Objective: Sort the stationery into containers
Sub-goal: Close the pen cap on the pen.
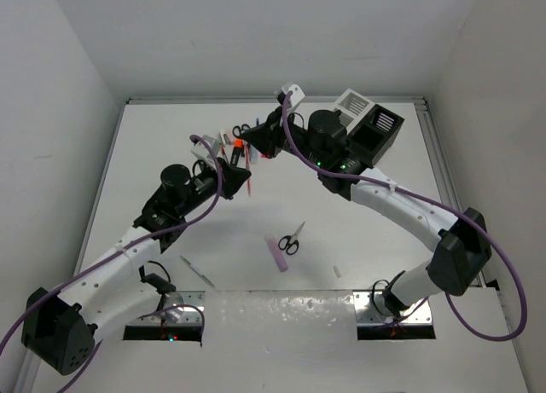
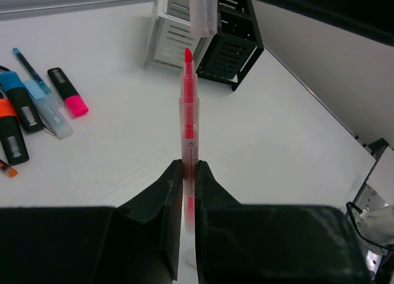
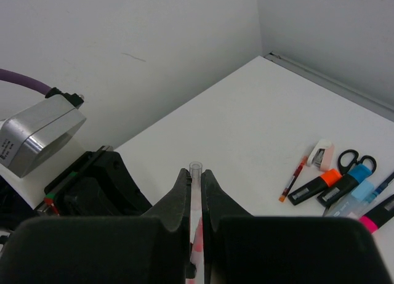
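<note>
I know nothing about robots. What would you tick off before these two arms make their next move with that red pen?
1. Left gripper clamped on the red pen, pen upright between the fingers: ok.
2. Right gripper clamped on the clear cap: ok.
3. Cap lined up with the pen tip: cannot tell. In the left wrist view it hangs just above the tip and slightly to one side, not touching, and depth is unclear.
4. White box and black box upright, side by side: ok.
5. All stationery sorted: not ok. The scissors and lilac bar lie outside the boxes.
</note>
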